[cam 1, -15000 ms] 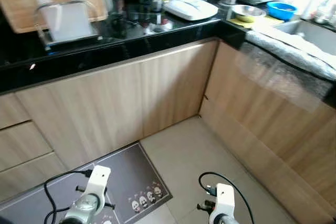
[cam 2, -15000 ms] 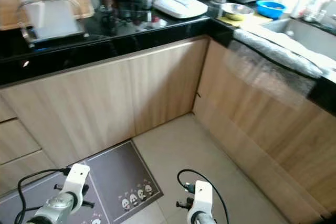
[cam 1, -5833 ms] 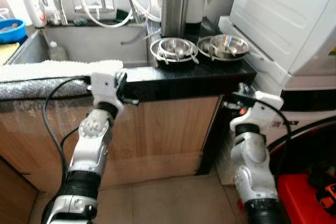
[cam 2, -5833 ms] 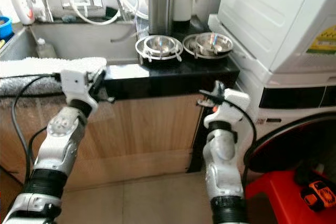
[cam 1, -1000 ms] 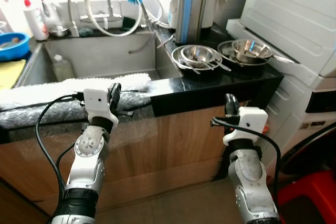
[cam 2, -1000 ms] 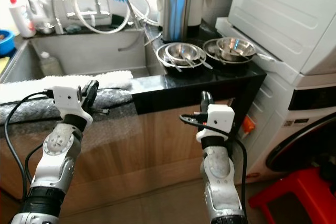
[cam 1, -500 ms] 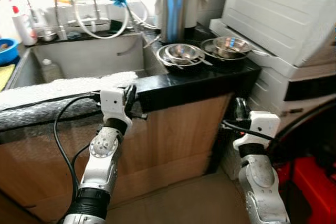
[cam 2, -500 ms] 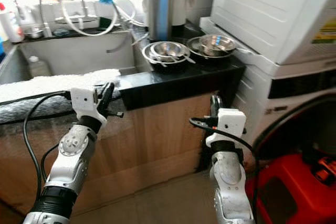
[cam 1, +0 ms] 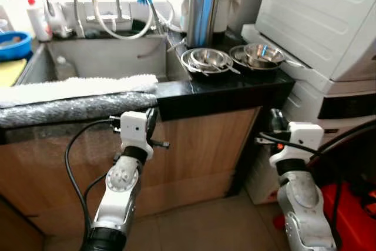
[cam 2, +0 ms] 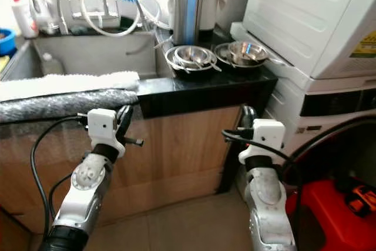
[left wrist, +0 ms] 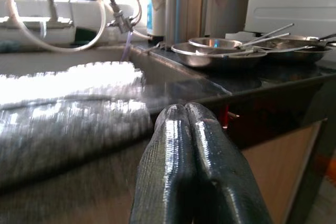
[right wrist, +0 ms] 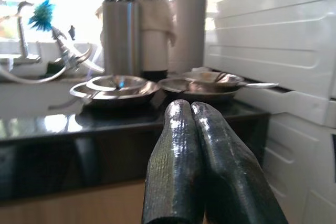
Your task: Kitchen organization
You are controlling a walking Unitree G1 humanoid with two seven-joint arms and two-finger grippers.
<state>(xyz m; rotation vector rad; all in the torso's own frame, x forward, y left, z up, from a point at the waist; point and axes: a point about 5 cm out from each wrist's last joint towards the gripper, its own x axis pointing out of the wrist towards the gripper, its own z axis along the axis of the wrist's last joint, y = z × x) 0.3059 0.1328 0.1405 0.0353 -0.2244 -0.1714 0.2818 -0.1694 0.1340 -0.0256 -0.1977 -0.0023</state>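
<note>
The left jaws (left wrist: 189,145) are clenched, black fingers pressed flat together with nothing between them, and the right jaws (right wrist: 202,150) are clenched and empty in the same way. Both arms are raised in front of the body, just above the level of the glossy black stone bench (cam 1: 235,89), and neither touches it. I judge this a carrying pose for the approach: closed fingers stay clear of the bench front until there is something to reach for.

Beyond the left jaws a white fluffy towel (cam 1: 76,86) lies along the near rim of the grey steel sink (cam 1: 100,57), draped over a silvery padded wrap (cam 1: 70,109) on the edge, probably to soften that rim.

Beyond the right jaws, well apart from them, stand the likely things to organise: a nest of shallow stainless-steel bowls (cam 1: 205,60) with utensils lying in them and, just beside it, a second round steel dish set (cam 1: 258,54) with a handle sticking out. They sit at the bench's end beside the white ribbed appliance (cam 1: 317,16), as if left to dry. Behind the bowls a tall brushed-steel knife block (cam 1: 201,10) stands upright near the looped faucet hoses (cam 1: 117,4).
</note>
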